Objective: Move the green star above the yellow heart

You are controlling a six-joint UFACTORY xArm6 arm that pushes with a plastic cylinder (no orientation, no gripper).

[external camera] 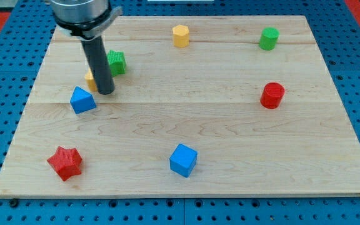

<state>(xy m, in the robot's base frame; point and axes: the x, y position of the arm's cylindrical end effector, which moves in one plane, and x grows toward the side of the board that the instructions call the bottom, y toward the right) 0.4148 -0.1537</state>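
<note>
Camera view: my tip (105, 92), the lower end of the dark straight rod, rests on the pale wooden board (217, 137). There is no pincer on this rig, so nothing is clenched or grasped.

The small green ribbed plastic star block (116, 62) sits just up and to the view's right of my tip, close to the rod. The yellow block (90, 79), presumably the heart, is mostly hidden behind the rod, just left of my tip. The blue plastic block (82, 100) lies down-left of my tip.

The star looks light, stiff and free-sliding; I judge pushing squarely against a flat flank best, since its points may make it spin.
</note>
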